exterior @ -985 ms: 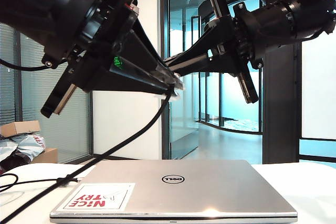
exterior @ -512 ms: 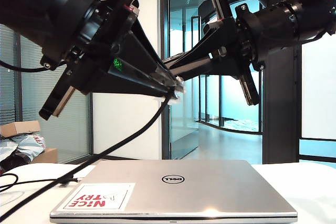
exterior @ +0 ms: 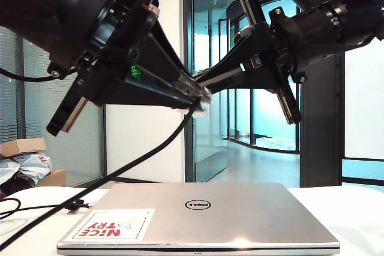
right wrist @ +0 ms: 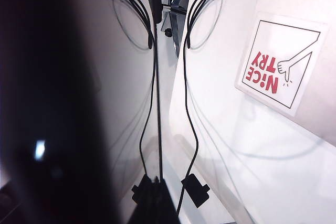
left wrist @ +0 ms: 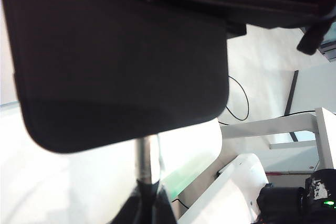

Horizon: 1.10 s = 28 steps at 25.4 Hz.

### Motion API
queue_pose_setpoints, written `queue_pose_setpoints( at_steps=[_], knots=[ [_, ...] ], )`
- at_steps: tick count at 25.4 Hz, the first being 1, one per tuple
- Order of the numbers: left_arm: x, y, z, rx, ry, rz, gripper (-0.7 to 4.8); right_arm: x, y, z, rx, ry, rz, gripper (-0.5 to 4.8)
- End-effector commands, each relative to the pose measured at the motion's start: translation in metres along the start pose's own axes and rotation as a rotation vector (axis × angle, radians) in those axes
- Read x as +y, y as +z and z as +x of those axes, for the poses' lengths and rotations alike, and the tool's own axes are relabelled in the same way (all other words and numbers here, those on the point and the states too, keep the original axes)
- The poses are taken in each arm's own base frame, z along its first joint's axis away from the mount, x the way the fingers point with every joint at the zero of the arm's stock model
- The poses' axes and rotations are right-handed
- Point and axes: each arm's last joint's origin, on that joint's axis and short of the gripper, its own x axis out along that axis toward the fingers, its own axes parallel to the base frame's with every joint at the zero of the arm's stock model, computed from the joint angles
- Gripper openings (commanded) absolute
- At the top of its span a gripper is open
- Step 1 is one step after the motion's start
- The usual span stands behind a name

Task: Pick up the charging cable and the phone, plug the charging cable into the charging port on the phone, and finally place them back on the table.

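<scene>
The right gripper is clamped on the phone (left wrist: 121, 61); the left gripper pinches the charging cable (exterior: 129, 169) just behind its plug (left wrist: 148, 156), which meets the phone's lower edge, high above the Dell laptop (exterior: 198, 217). A slight tilt could jam or skid the plug. Only the left wrist view shows that junction; the exterior view shows cord trailing to the table (exterior: 354, 214)

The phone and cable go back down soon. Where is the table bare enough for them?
Bare white table lies right of the laptop. Left of it the slack cable crosses. Above, the left gripper and right gripper, both shut, meet over the laptop; the phone fills the left wrist view.
</scene>
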Motion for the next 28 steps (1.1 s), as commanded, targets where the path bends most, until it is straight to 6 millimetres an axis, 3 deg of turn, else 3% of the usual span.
queue_pose_setpoints(
  at_steps=[1,6,10,11,15,17,22,25,28],
  knots=[
    [-0.004,0.004,-0.001,-0.044,-0.027,0.007,-0.06,0.005,0.0,-0.001,0.008,0.028,-0.027,-0.06],
    [-0.004,0.004,-0.001,-0.045,-0.028,0.011,-0.02,0.005,0.002,-0.001,-0.024,0.008,-0.041,-0.06],
    [-0.004,0.005,-0.001,-0.048,-0.026,0.152,1.95,0.0,0.01,-0.011,-0.124,-0.067,-0.074,-0.06],
    [-0.005,0.005,-0.002,-0.05,-0.028,0.167,1.96,-0.001,0.011,-0.014,-0.141,-0.081,-0.068,-0.06],
    [-0.013,0.01,-0.015,-0.1,-0.072,0.199,1.64,-0.02,0.012,-0.047,-0.188,-0.304,-0.067,-0.06],
    [-0.018,0.012,-0.023,-0.131,-0.096,0.26,-0.04,-0.028,0.01,-0.067,-0.131,-0.426,-0.05,-0.06],
    [-0.018,0.027,-0.046,-0.226,-0.08,0.316,-0.05,-0.048,-0.003,-0.121,-0.04,-0.567,0.069,-0.06],
    [-0.014,0.048,-0.059,-0.23,0.051,0.429,-0.05,-0.057,-0.006,-0.136,-0.039,-0.604,0.092,-0.06],
    [-0.014,0.076,-0.078,-0.238,0.18,0.466,-0.05,-0.066,-0.002,-0.138,-0.041,-0.717,0.068,-0.06]
  ],
)
